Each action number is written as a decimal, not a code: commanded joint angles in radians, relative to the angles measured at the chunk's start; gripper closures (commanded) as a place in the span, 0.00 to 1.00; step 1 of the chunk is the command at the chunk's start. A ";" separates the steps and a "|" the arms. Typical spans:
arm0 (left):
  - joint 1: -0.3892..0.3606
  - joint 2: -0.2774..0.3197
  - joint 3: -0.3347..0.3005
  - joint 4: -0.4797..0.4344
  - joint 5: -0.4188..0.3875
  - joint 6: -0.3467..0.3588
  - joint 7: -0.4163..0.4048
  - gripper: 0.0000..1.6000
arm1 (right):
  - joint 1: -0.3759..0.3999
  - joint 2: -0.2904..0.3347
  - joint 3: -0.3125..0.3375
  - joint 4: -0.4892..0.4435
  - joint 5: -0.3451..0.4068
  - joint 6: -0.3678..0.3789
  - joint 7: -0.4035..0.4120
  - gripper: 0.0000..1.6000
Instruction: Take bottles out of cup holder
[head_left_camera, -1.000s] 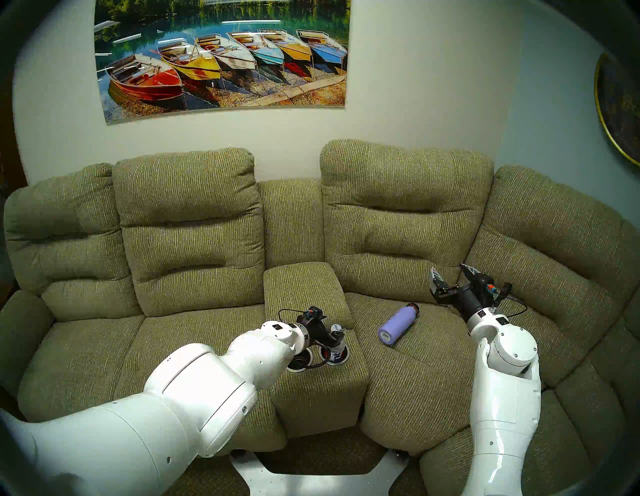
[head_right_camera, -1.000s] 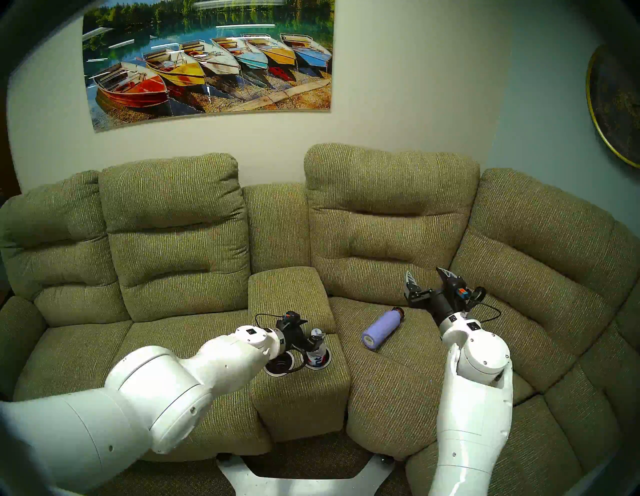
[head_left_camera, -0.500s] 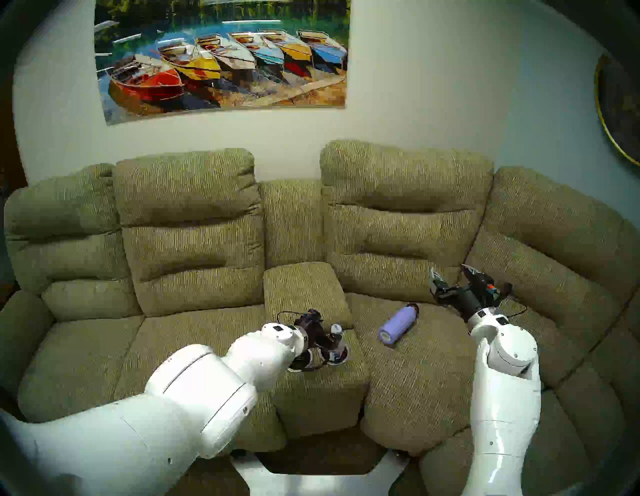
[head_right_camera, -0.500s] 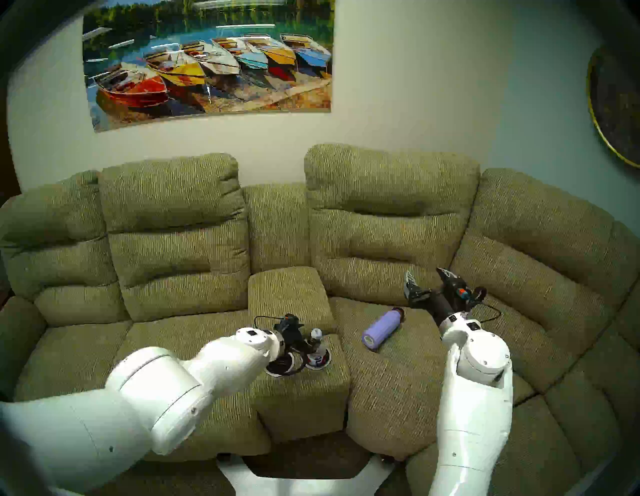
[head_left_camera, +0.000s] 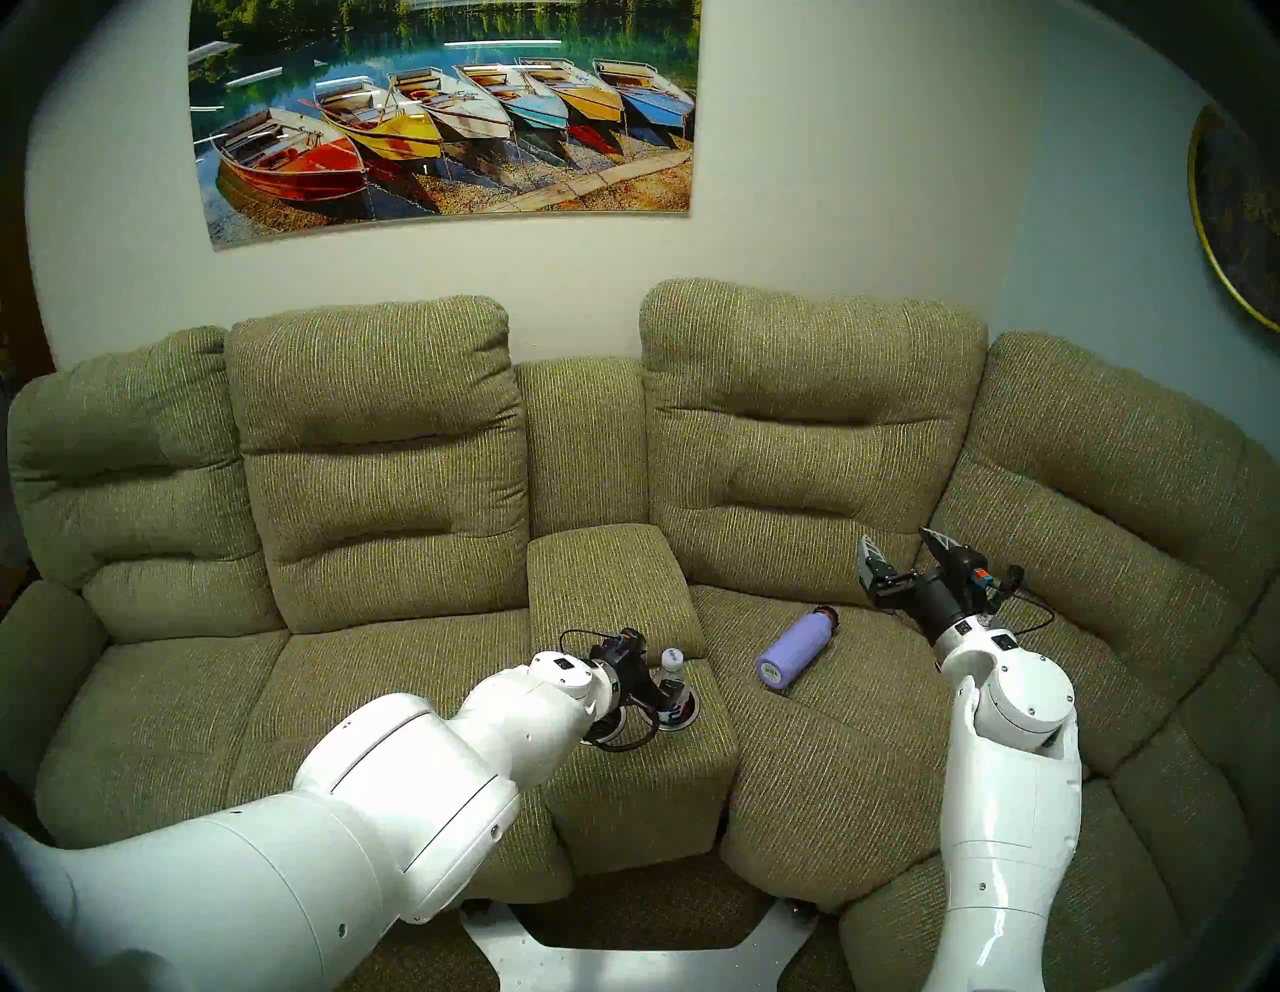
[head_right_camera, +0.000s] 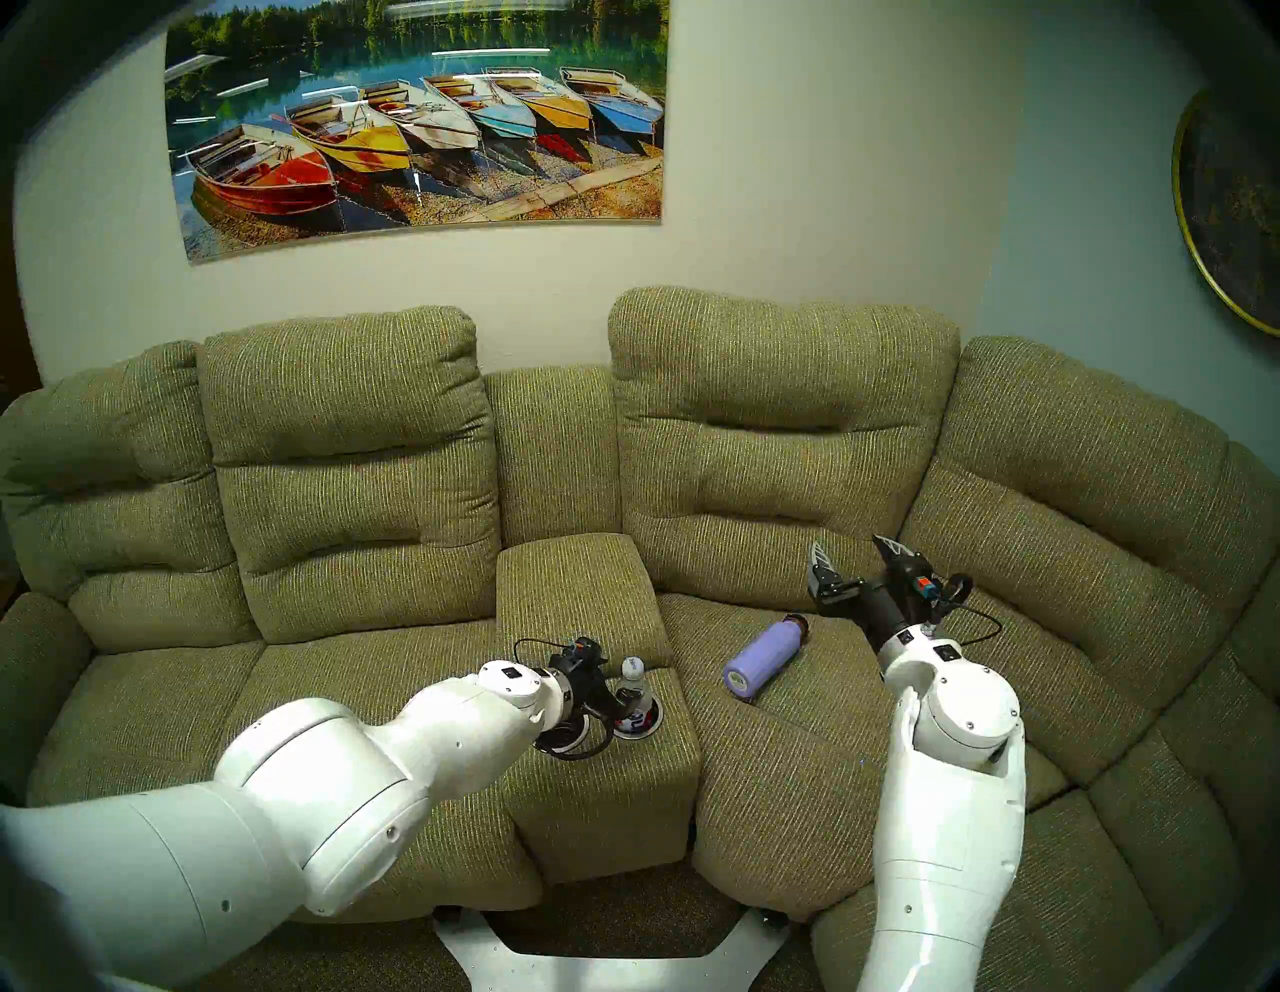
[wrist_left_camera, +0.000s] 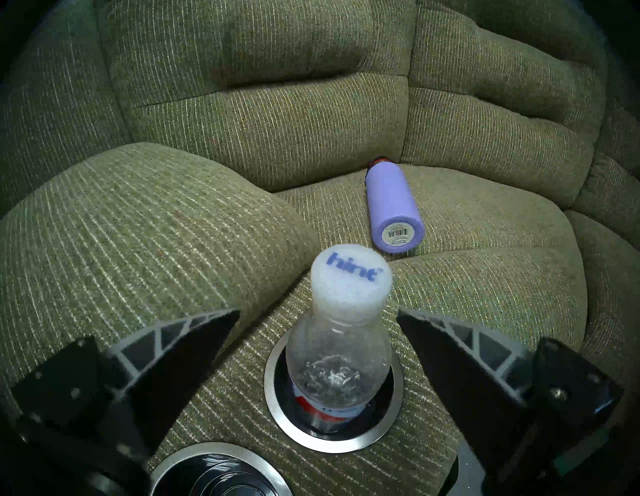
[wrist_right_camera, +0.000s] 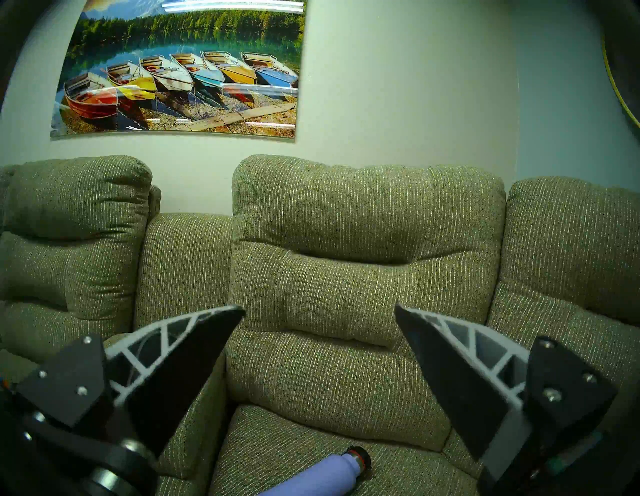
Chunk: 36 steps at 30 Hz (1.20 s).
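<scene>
A clear bottle (wrist_left_camera: 337, 370) with a white cap and a red-white-blue label stands upright in the right well of the cup holder (wrist_left_camera: 346, 445). From the head views the bottle (head_left_camera: 672, 661) (head_right_camera: 632, 670) shows its cap above my left wrist. My left gripper (wrist_left_camera: 318, 311) (head_left_camera: 666, 689) is open, one finger on each side of the bottle's neck, neither touching it. The left well (wrist_left_camera: 214, 454) looks empty. My right gripper (head_left_camera: 893, 540) (wrist_right_camera: 319, 306) hangs open and empty over the right seat, pointing at the backrest.
A lavender metal flask (head_left_camera: 796, 648) (wrist_left_camera: 394, 207) lies on its side on the right seat cushion, below my right gripper. The padded console lid (head_left_camera: 609, 575) rises just behind the wells. Sofa backrests close off the far side.
My left gripper has sunk lower and slightly forward around the bottle, so the cap now shows above it. The bottle stays in its well. The right arm has not moved.
</scene>
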 joint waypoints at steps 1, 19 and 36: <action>-0.011 -0.007 0.001 -0.011 0.001 0.001 0.004 0.00 | 0.011 0.002 -0.002 -0.018 0.003 -0.004 0.000 0.00; -0.006 -0.008 0.010 -0.014 0.023 -0.002 0.031 1.00 | 0.011 0.002 -0.002 -0.017 0.003 -0.005 0.000 0.00; -0.007 -0.005 -0.002 -0.015 0.020 -0.001 0.023 0.00 | 0.011 0.002 -0.002 -0.018 0.003 -0.005 0.000 0.00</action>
